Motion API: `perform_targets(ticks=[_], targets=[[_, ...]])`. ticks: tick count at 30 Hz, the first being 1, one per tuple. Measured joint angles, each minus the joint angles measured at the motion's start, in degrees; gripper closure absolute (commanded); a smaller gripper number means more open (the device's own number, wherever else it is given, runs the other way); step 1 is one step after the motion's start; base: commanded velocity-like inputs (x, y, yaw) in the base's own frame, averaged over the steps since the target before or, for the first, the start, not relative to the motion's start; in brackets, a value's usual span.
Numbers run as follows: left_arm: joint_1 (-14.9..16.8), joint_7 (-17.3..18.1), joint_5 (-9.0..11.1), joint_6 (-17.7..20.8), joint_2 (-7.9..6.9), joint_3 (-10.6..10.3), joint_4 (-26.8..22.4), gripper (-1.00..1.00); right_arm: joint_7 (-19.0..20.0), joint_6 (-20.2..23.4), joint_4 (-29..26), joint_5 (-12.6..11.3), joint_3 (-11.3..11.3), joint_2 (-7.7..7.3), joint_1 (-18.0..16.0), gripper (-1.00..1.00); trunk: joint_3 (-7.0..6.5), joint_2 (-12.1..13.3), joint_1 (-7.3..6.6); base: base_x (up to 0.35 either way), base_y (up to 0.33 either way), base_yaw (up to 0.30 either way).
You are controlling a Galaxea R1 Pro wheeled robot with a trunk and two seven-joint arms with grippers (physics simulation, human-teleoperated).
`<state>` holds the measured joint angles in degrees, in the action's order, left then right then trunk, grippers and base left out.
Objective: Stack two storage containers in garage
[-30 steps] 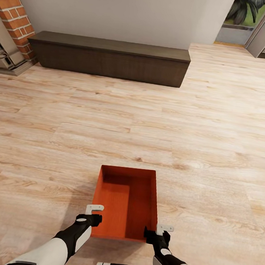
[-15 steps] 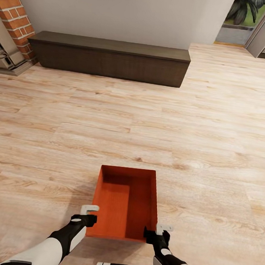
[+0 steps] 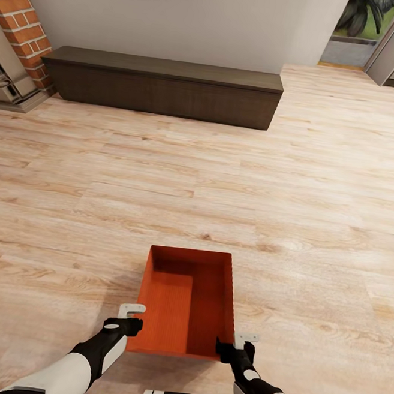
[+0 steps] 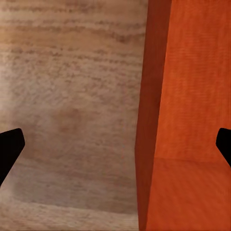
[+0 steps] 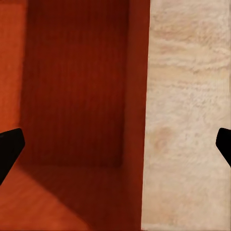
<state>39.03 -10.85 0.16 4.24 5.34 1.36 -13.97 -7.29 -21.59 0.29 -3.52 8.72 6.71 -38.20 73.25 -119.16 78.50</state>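
Light wood planks are spreading under the storage container (image 3: 188, 301) at six o'clock, where I am straddling its side walls with my left end effector (image 3: 131, 314) and right end effector (image 3: 242, 341) wide, risking tipping it if one closes early.

No readable text, labels, brands, numbers or signs on any visible surface.

White forearms, black wrists, pale grey plates on each tool (image 3: 133, 311).
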Motion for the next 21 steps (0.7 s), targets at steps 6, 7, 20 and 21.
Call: perform_targets(ticks=[6,7,20,21], targets=[[0.0,0.0,-0.1,0.0,0.04,-0.1,-0.1,-1.0,0.0,0.0,0.0,-0.3,0.0,-0.12,0.0,-1.0,0.0,0.0,0.0,0.0,0.0,0.0],[0.0,0.0,-0.1,0.0,0.05,-0.1,-0.1,-1.0,0.0,0.0,0.0,-0.2,0.0,-0.11,0.0,-1.0,0.0,0.0,0.0,0.0,0.0,0.0],[0.0,0.0,-0.3,0.0,0.36,-0.3,-0.1,-1.0,-0.1,0.8,-0.1,-0.5,-0.1,-0.16,0.0,-1.0,0.0,0.0,0.0,0.0,0.0,0.0],[0.0,0.0,-0.3,0.0,0.34,-0.3,-0.2,-1.0,-0.1,0.8,-0.1,-0.4,-0.1,-0.15,0.0,-1.0,0.0,0.0,0.0,0.0,0.0,0.0]])
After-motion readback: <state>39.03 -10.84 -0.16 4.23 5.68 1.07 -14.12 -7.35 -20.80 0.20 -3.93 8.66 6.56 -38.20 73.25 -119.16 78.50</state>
